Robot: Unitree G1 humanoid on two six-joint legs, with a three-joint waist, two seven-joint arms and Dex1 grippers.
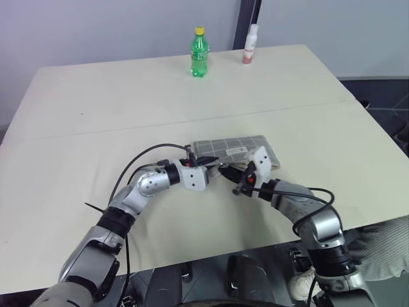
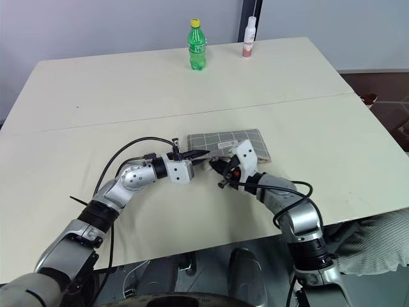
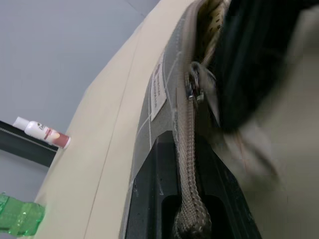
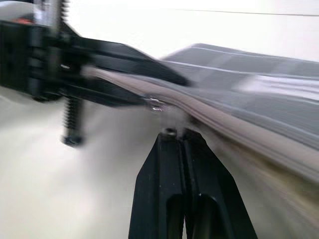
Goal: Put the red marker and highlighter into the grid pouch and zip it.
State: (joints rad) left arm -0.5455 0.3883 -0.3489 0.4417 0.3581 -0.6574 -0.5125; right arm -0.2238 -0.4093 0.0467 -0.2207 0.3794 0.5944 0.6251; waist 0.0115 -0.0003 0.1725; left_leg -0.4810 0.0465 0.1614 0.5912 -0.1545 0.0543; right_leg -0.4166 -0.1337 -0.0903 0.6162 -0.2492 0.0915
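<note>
The grid pouch (image 2: 231, 144) is on the cream tabletop (image 2: 115, 96) with its zipper edge held up by the left tool, near the front edge and just beyond the two tools, and neither the red marker nor the highlighter can be seen on the tabletop, so my reading is that both are already inside and the job has come down to the zipping. The left tool (image 2: 199, 153) is clenched on the pouch's left end, with the woven zipper tape running in between its black fingers (image 3: 149, 199), which looks like an anchoring hold. The right tool (image 2: 217, 167) sits just beside it at the pouch's near edge with its fingers pressed together; its tips sit just under the metal zipper pull (image 4: 155, 103), but whether they have actually caught the pull I cannot tell. In the left wrist view the pouch mouth beyond the pull (image 3: 194, 87) gapes open, so the zipper appears largely undone and the run toward the right end is still to do. By count: one pouch, one zipper pull, two tools, one green bottle with a yellow cap (image 2: 197, 45) and one small white bottle with a reddish label (image 2: 248, 37), both bottles standing well apart from the pouch at the far edge
</note>
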